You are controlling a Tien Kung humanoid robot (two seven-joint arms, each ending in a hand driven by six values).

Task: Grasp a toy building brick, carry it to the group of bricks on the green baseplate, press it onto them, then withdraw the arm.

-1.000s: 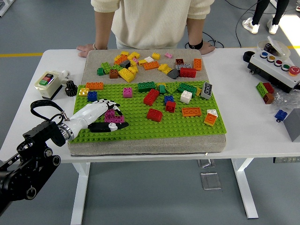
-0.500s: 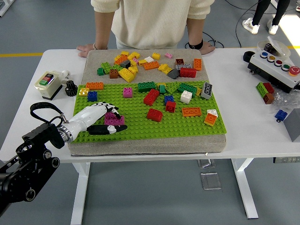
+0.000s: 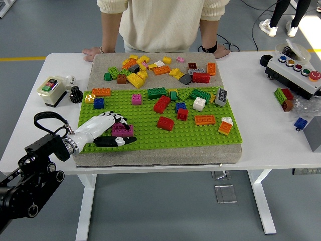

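1. While the fingers [image 3: 111,118] curl round the magenta brick [image 3: 122,130], thumb below, the left hand [image 3: 100,128] holds it low on the green baseplate [image 3: 150,135], near-left corner.
2. Likely still seating the grasp.
3. Brick group [image 3: 173,103] sits mid-plate, well apart; loose bricks [image 3: 150,68] lie beyond.
4. Person's hand [image 3: 93,51] rests at the far edge.

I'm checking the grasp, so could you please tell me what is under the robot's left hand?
Under the left hand sits a magenta brick on the green baseplate, fingers over it and thumb in front. The brick's left part and the studs beneath the palm are covered.
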